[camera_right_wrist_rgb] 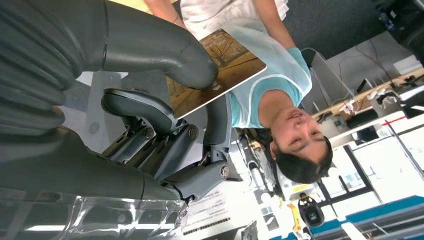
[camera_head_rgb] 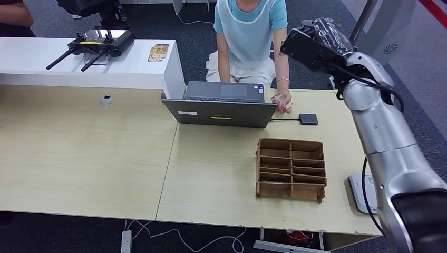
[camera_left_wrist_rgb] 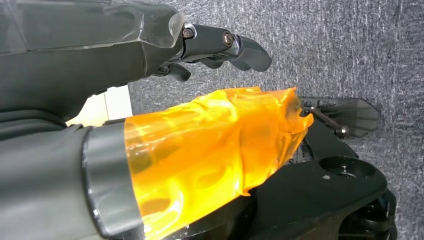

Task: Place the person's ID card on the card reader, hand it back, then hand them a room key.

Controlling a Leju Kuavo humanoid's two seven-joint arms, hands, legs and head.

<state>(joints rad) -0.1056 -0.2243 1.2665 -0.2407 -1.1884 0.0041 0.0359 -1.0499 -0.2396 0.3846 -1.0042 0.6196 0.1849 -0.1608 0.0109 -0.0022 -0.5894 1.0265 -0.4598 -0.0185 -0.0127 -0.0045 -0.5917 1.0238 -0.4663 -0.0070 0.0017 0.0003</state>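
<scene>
Silver right arm, head view: you see it raised over the far right corner of the tabletop (camera_head_rgb: 79, 158), with the right hand (camera_head_rgb: 316, 42) high and just beside the seated person (camera_head_rgb: 250, 37).
Card reader, head view: the small black card reader (camera_head_rgb: 309, 119) lies on the tabletop near the laptop (camera_head_rgb: 221, 105), and nothing rests on it.
Person's own hand, head view: it rests on the tabletop between laptop and reader; whether it holds something is too small to tell.
Other things, head view: a brown divided box (camera_head_rgb: 290, 168) stands near you, and two brownish cards (camera_head_rgb: 158, 52) lie on the white counter behind.
Left hand, left wrist view: your left hand (camera_left_wrist_rgb: 125, 75) hangs over grey carpet, its dark fingers (camera_left_wrist_rgb: 225, 42) loosely spread and holding nothing.
Card, right wrist view: a brown card (camera_right_wrist_rgb: 220, 70) with a tree picture is pinched between the thick thumb and the dark fingers (camera_right_wrist_rgb: 135, 105) of the right hand (camera_right_wrist_rgb: 150, 115), its free end pointing toward the person (camera_right_wrist_rgb: 270, 95).
Step in hand: I judge this a hand-over. The card looks like those on the counter, so it is probably the room key, but you cannot be sure.
Next move: hold the card steady and within the person's reach, and loosen the pinch only when they grip it, otherwise it may fall.
</scene>
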